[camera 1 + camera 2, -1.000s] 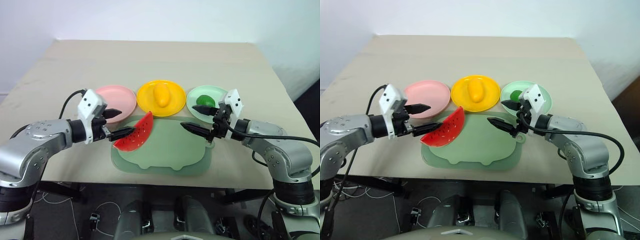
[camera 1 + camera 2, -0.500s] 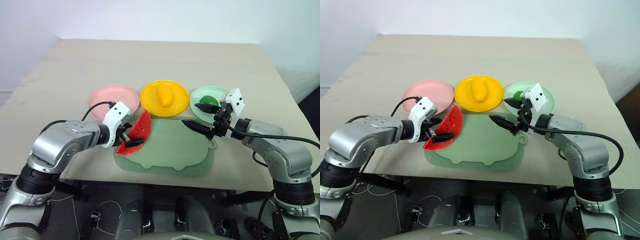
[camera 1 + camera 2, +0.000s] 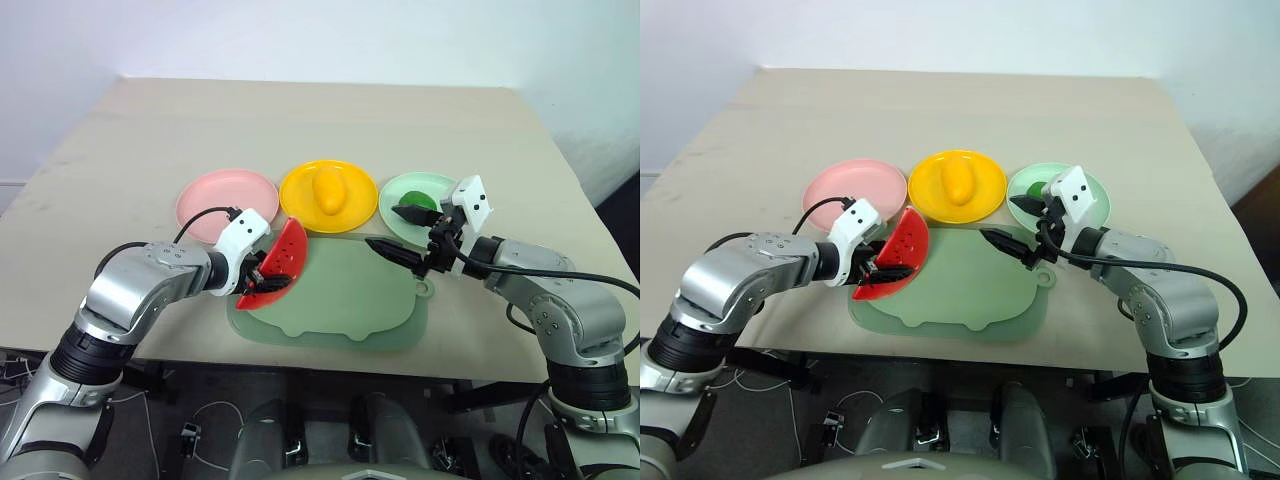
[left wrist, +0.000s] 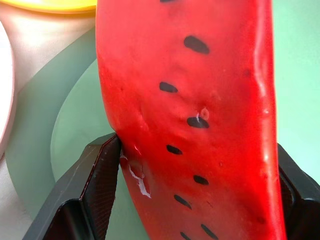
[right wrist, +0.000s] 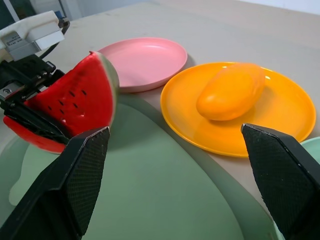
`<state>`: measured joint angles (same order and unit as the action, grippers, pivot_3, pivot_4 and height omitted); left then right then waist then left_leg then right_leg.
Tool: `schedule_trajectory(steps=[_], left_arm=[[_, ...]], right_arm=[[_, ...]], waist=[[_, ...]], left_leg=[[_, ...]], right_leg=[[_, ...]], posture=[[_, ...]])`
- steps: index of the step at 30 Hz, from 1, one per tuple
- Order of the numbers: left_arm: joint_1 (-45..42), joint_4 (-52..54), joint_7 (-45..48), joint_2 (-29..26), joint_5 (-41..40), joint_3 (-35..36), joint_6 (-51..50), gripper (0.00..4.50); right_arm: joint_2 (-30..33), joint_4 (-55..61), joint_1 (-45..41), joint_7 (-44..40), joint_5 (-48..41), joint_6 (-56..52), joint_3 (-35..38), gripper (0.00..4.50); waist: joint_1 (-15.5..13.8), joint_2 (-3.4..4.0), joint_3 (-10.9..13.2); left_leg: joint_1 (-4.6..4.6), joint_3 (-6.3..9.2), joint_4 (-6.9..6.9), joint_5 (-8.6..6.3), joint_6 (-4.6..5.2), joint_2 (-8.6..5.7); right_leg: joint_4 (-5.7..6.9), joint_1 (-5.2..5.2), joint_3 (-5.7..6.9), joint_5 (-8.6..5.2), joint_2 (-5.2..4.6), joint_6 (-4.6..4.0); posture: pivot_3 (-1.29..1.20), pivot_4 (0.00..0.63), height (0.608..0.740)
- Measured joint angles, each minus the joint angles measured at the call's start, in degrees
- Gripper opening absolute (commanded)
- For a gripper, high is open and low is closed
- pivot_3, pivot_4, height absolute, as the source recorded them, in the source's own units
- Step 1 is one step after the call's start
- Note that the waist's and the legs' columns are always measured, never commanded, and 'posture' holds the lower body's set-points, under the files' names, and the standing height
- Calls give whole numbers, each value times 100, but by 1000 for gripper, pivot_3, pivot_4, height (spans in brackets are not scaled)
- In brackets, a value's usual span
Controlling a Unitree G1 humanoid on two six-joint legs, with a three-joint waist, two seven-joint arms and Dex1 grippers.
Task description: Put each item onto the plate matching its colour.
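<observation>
Three plates (image 3: 227, 195) lie beyond the tray (image 3: 340, 305); left tool (image 3: 262, 278) grips the watermelon (image 3: 280, 262), right tool (image 3: 396, 235) gapes.

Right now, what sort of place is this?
Probably a robot test bench, not a kitchen: a bare beige table against a plain white wall, toy watermelon beside colour-coded plates, and loose cables below.

Head pair looks down the table (image 3: 320, 120); wrist cameras sit close (sharing the watermelon (image 5: 75, 107)).
</observation>
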<state>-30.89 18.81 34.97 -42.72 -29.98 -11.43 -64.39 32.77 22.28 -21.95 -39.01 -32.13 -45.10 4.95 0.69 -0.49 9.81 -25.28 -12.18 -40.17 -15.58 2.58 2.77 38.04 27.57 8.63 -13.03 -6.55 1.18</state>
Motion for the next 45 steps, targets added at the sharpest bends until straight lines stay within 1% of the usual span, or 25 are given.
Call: schedule_trajectory(steps=[3, 6, 8, 10, 13, 19, 21, 25, 29, 32, 37, 39, 40, 41, 45], left_arm=[[-52, 16, 39, -142, 2, 185, 2, 3210], [-149, 61, 117, -446, -43, 605, -38, 3210], [-316, 55, 204, -672, -160, 1051, -141, 3210], [-497, 5, 222, -750, -198, 1367, -146, 3210], [-599, -475, 188, -749, -134, 1673, 31, 3210], [-790, -2022, -92, -539, 646, 1470, 884, 3210], [-1003, -2692, -159, -303, 886, 1383, 1275, 3210], [-1483, -3644, -196, 33, 1208, 1239, 1749, 3210], [-1928, -4212, -47, 181, 1420, 1141, 1911, 3210], [-2131, -4691, 132, 345, 1609, 938, 2000, 3210], [-2329, -5203, 423, 487, 1722, 687, 1638, 3210], [-2439, -5305, 452, 500, 1802, 664, 1621, 3902], [-2517, -5400, 452, 537, 1828, 664, 1644, 4104], [-2560, -5450, 452, 573, 1838, 664, 1660, 4455], [-2604, -5708, 445, 724, 1931, 667, 1884, 4485]], right_arm=[[11, 0, 19, 0, 19, 2, -1, 4500], [18, 5, 81, -11, -11, 2, 1, 4500], [17, 22, 93, -28, -76, 1, 12, 4500], [17, 52, 93, -50, -96, 2, 17, 4500], [2, 135, 100, -99, -192, 71, 15, 4500], [-19, 189, 108, -182, -183, 340, -108, 4500], [-2, 254, 135, -279, -165, 458, -209, 4500], [28, 304, 174, -353, -120, 559, -311, 4500], [89, 335, 192, -360, -28, 603, -416, 4500], [90, 346, 193, -326, -7, 603, -454, 4500], [97, 374, 185, -245, -7, 562, -466, 4500], [103, 397, 184, -225, -8, 550, -466, 4500], [112, 402, 183, -210, -7, 549, -465, 4500], [113, 402, 182, -197, -8, 547, -465, 4500], [125, 405, 179, -173, -8, 547, -465, 4500]], waist=[[3, -1, 1], [5, -4, 3], [8, -6, 4], [6, -5, 4], [-2, -5, 4], [-9, -7, 5], [-17, -10, 6], [-4, -16, 8], [4, -17, 8], [8, -17, 8], [11, -24, 13], [12, -24, 13], [10, -24, 13], [4, -24, 12], [7, -24, 12]], left_leg=[[0, 0, 0, 0, 0, 0], [-1, 2, 0, 0, 0, 1], [-2, 2, 0, 0, 0, 1], [-1, 2, 1, 0, 0, 1], [1, 2, 0, 0, 0, 0], [0, 2, 0, 0, 0, -1], [-1, 2, 0, 0, 0, -2], [-4, 2, -2, 0, 1, -1], [-4, 1, -3, 1, 2, 0], [-3, 1, -3, 1, 2, 0], [-7, 2, -7, 3, 5, 2], [-7, 2, -7, 2, 5, 2], [-6, 2, -8, 2, 5, 2], [-6, 2, -9, 2, 5, 2], [-6, 3, -13, 2, 5, 2]], right_leg=[[0, 0, 0, 0, 0, 1], [0, 2, 2, 0, 1, 1], [0, 3, 2, 0, 2, 1], [0, 1, 2, 0, 2, 2], [0, -3, 2, 1, 2, 5], [-1, -2, 2, 6, 2, 13], [-1, -2, 4, 7, 2, 13], [-1, 0, 4, 7, 1, 13], [2, 1, 5, 8, 4, 15], [4, 1, 5, 8, 5, 16], [6, 6, 5, 8, 7, 16], [5, 6, 5, 8, 6, 16], [6, 5, 5, 8, 5, 16], [6, 4, 5, 8, 4, 16], [6, 2, 5, 8, 3, 15]], posture=[[0, 150, 696], [0, 150, 696], [0, 150, 696], [0, 150, 696], [0, 150, 696], [0, 150, 696], [0, 150, 696], [0, 150, 696], [0, 150, 696], [0, 150, 696], [0, 150, 696], [0, 150, 696], [0, 150, 696], [0, 150, 696], [0, 150, 696]])
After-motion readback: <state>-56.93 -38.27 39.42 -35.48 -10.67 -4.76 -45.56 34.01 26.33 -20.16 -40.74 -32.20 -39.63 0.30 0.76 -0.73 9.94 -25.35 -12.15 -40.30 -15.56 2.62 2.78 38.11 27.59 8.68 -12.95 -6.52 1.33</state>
